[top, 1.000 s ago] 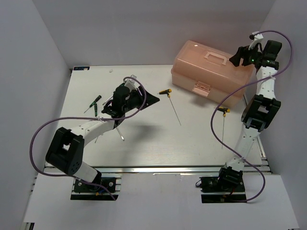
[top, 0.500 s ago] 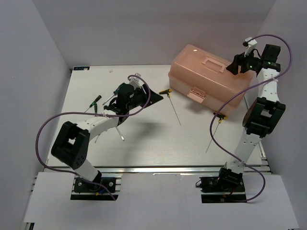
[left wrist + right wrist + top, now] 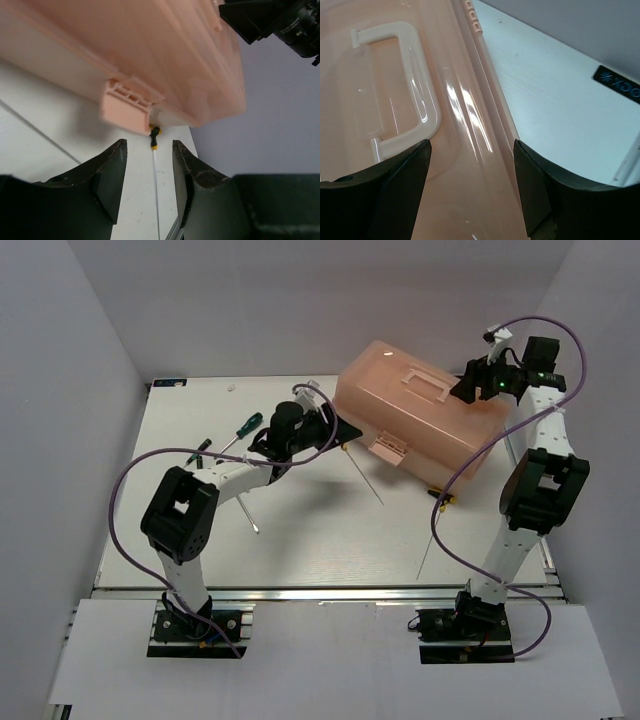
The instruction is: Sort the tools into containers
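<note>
The salmon-pink toolbox (image 3: 430,425) lies shut on the table's far right, its long axis running from far-left to near-right in the top view. Its front latch (image 3: 127,102) sits straight ahead of the left gripper (image 3: 149,150), whose jaws are spread with nothing between them, so the left arm is the nearer one for unlatching. The right gripper (image 3: 470,150), partly closed on the lid beside the carry handle (image 3: 400,85), is dragging the box. A T-handled key (image 3: 440,498) lies against the box's near edge. The closed lid hides the compartments, so none can be told apart
</note>
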